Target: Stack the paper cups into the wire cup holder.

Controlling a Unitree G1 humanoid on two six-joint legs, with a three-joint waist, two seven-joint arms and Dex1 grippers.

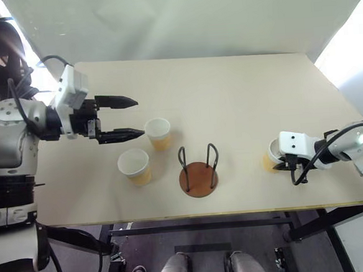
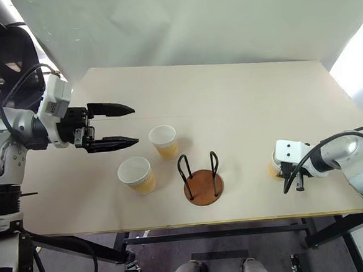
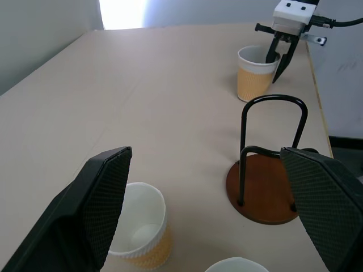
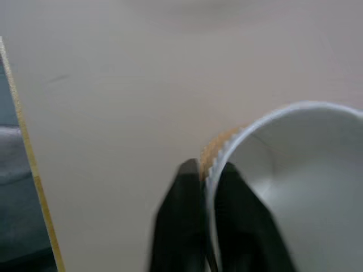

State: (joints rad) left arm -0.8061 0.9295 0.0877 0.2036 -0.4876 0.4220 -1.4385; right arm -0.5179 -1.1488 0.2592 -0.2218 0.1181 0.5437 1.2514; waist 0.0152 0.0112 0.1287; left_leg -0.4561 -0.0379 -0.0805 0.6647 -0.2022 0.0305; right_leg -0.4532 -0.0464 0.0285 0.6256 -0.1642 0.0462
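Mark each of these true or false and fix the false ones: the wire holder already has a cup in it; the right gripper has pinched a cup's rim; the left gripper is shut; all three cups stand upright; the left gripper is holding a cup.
1. The wire cup holder already has a cup in it. False: it holds none; all three cups stand on the table.
2. The right gripper has pinched the rim of the right cup. True: one finger inside, one outside.
3. The left gripper is shut. False: its fingers are wide apart.
4. All three cups stand upright, mouths up. True, including the far cup and the near cup.
5. The left gripper holds a cup. False: it holds nothing.
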